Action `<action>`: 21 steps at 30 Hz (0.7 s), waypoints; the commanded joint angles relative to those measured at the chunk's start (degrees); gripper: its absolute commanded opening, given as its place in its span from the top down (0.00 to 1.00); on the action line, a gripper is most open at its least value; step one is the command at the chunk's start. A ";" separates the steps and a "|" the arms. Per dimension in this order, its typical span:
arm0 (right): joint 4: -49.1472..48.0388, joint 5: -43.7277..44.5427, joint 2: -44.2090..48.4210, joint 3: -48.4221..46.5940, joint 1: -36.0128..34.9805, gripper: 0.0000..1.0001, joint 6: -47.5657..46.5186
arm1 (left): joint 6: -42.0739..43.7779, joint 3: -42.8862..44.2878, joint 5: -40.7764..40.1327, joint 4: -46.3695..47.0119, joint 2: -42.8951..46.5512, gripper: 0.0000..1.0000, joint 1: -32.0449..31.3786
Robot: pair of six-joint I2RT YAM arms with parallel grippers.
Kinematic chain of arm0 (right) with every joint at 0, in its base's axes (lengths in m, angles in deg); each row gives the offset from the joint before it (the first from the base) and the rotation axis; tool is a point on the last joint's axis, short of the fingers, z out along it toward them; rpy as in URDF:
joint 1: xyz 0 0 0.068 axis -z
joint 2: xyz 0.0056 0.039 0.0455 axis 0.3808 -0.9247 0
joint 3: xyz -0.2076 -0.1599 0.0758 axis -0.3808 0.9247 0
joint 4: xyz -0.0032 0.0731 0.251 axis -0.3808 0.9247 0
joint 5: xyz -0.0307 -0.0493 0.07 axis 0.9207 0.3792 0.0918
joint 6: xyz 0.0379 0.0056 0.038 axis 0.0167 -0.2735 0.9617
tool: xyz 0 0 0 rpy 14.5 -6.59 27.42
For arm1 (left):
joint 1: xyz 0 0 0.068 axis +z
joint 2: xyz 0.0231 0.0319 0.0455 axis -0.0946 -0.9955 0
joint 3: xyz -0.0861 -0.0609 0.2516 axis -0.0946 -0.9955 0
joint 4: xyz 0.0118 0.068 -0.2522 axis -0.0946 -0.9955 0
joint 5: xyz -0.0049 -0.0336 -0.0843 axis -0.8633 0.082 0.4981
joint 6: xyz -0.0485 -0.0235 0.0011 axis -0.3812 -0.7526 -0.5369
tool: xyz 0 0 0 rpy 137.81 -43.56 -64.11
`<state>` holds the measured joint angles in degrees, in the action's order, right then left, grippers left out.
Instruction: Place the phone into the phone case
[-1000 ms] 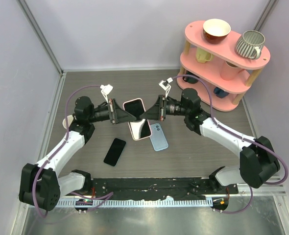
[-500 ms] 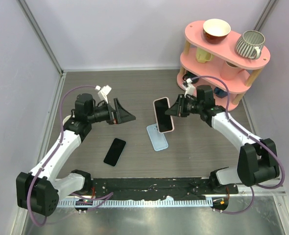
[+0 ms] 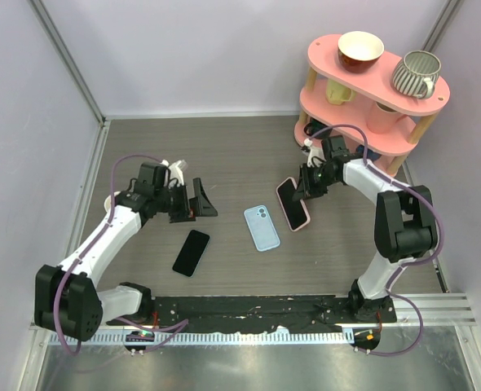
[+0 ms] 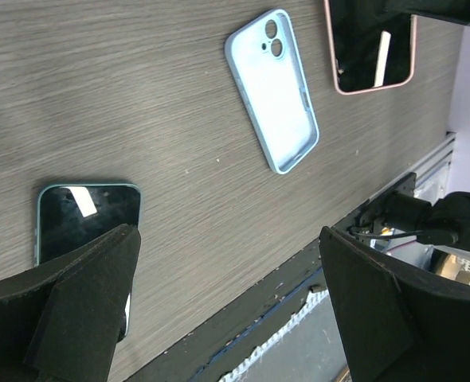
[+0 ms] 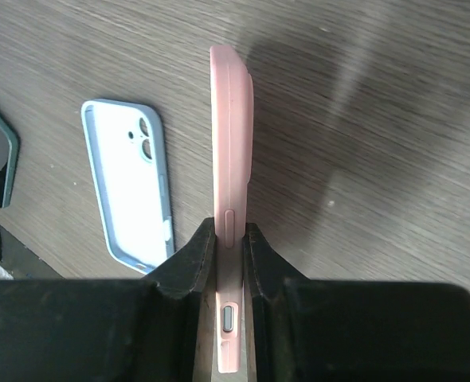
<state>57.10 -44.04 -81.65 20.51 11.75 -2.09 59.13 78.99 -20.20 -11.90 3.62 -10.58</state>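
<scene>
Empty lt-blue case (image 3: 262, 227) flat btwn flat dark phone (image 3: 191, 252) & tilted pink-cased phone (image 3: 293, 204)

pink-cased phone (image 3: 293, 204), pale blue phone case (image 3: 261, 227), black phone (image 3: 191, 252), grey wood-grain table (image 3: 224, 147), pink shelf (image 3: 385, 68), striped grey mug (image 3: 414, 75)

We see a robotics lab cell. Bare lilac walls (image 3: 183, 49) and metal posts (image 3: 68, 59) box in a wood-grain table (image 3: 224, 147). Two arms (image 3: 102, 244) trailing purple cables (image 3: 126, 160) are bolted to a black rail (image 3: 249, 308) along the bottom of the frame. At upper right, a pink shelf (image 3: 326, 50) holds mugs (image 3: 416, 73), set out like props.
</scene>
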 commanded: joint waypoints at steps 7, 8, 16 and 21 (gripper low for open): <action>-2.10 -1.75 -0.82 2.85 2.37 0.90 -0.28 | 1.08 0.22 -5.44 -2.93 -1.21 0.00 -1.39; -3.41 -0.96 -0.90 3.56 2.46 0.89 0.24 | 1.87 0.31 -6.93 -3.28 -1.56 0.00 -1.74; -5.00 8.17 -1.96 6.29 2.63 0.70 4.37 | -0.06 0.75 -20.20 -5.22 -4.10 0.03 -3.32; -6.23 8.62 -0.64 7.70 2.55 0.58 5.61 | -0.94 0.75 -27.14 -6.79 -5.34 0.10 -4.55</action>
<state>51.46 -39.14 -83.00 26.85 14.85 2.13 59.05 78.97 -39.34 -17.15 -1.10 -14.02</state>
